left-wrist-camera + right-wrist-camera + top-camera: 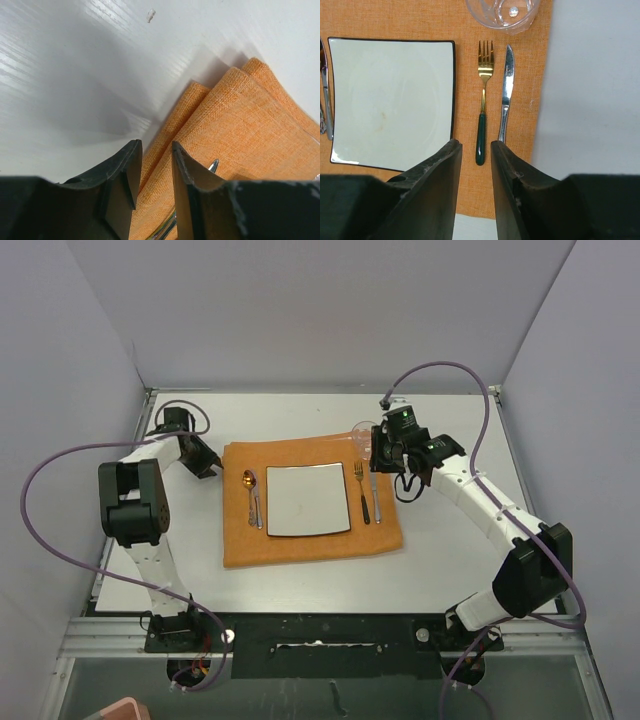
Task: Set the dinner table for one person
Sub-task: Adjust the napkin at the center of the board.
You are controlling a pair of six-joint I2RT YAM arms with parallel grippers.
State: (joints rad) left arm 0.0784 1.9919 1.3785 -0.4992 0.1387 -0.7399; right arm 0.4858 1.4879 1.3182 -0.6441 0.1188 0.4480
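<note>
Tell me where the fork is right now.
In the top view the fork lies on the orange mat, between the square plate on its left and the knife on its right.

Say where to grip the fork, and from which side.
Grip the fork by its green handle, from straight above, jaws across its width: it lies flat on the orange mat, and the knife sits close beside it, so a sideways approach looks blocked.

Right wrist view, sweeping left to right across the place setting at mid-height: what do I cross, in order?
spoon handle → square white plate → gold fork → knife → bare dinner table. The glass at the top edge is left out, since it sits above both the fork and the knife.
</note>
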